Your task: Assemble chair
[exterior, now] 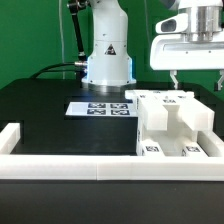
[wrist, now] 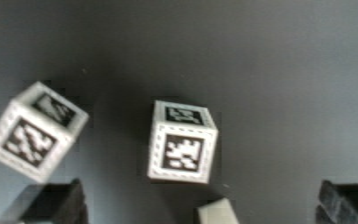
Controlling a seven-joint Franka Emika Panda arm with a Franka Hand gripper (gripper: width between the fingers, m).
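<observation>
Just beside the marker board [exterior: 100, 107], toward the exterior view's right, the chair [exterior: 172, 120] pieces sit against the worktop's [exterior: 45, 110] white rim [exterior: 70, 166]. Jaws hang behind the chair, spread apart and empty.

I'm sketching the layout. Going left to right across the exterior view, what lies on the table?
Marker board → chair parts. Robot base and gripper overlap these, so left out.

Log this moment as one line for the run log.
gripper: open, empty, hovers behind chair parts | chair parts: not gripped, clustered at exterior view's right | marker board: lying beside the parts
</observation>
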